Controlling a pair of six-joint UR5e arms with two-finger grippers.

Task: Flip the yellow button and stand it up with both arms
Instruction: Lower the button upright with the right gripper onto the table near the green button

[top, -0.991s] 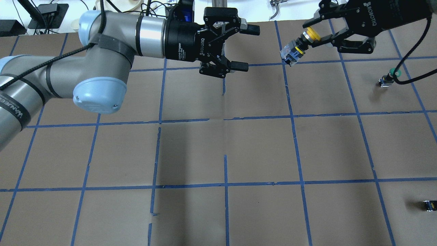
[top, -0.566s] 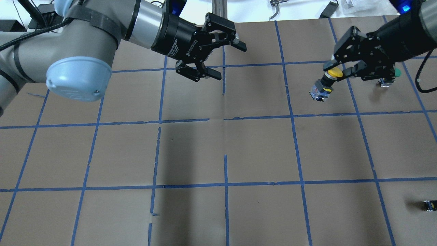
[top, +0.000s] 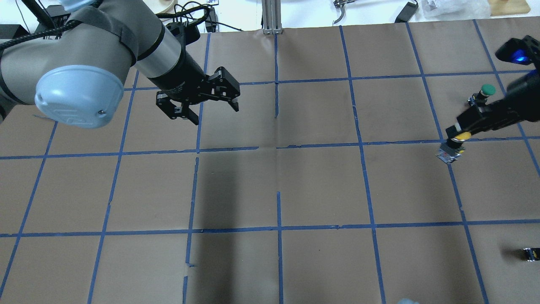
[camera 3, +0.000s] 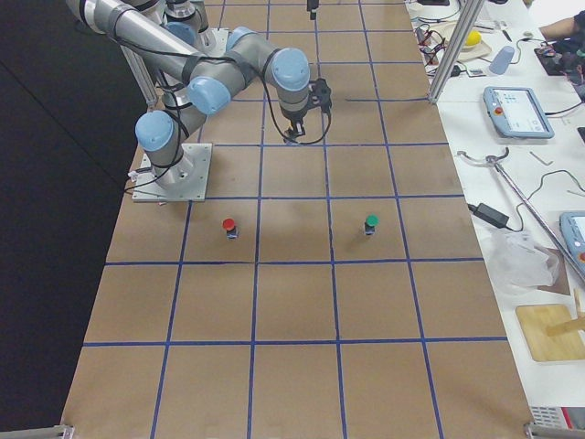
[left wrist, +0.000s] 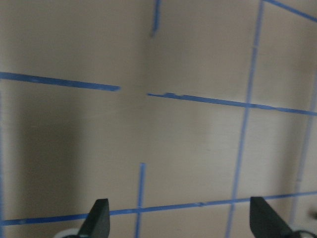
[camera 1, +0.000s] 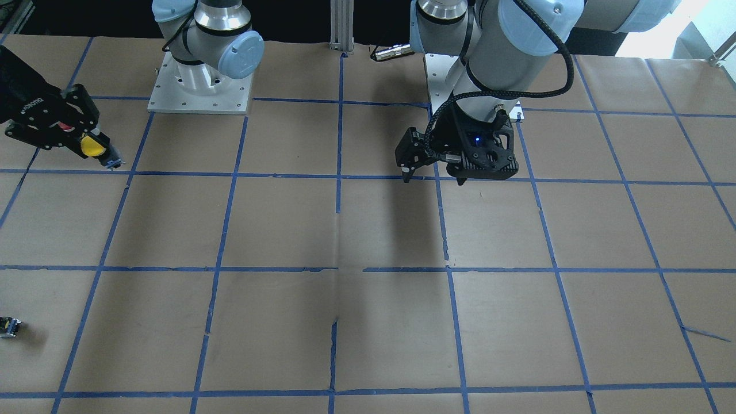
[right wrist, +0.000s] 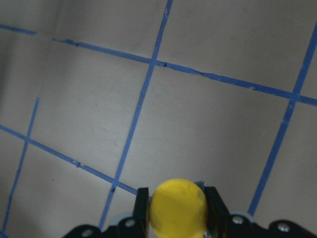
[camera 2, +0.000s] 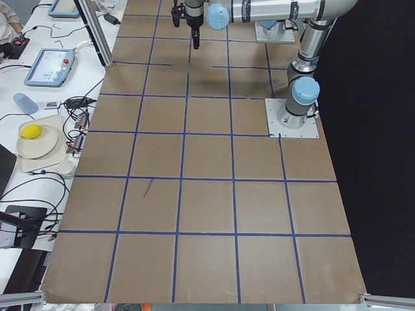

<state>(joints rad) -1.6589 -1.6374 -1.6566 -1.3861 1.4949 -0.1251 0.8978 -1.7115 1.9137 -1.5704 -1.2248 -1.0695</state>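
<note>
- Front-facing: saw the yellow button [camera 1: 92, 147] clamped by its cap in the right tool [camera 1: 98, 144] at the view's left edge. Found the left tool [camera 1: 434, 178] spread open over the bench [camera 1: 368, 230], holding nothing.
- Overhead: found the button tilted, cap up in the tool, metallic base high over a blue tape line [top: 453, 177]. It did not touch the bench. Noted a green-capped button [top: 485, 90] standing near, behind it, and a small black block [top: 530, 253] well apart.
- Exterior left: could judge neither tool.
- Exterior right: saw a red-capped button [camera 3: 229, 226] and the green-capped button upright, apart.
- Left wrist: saw fingertips [left wrist: 99, 220] wide apart, only taped bench between.
- Right wrist: saw the yellow cap squeezed between two fingers [right wrist: 142, 208].
</note>
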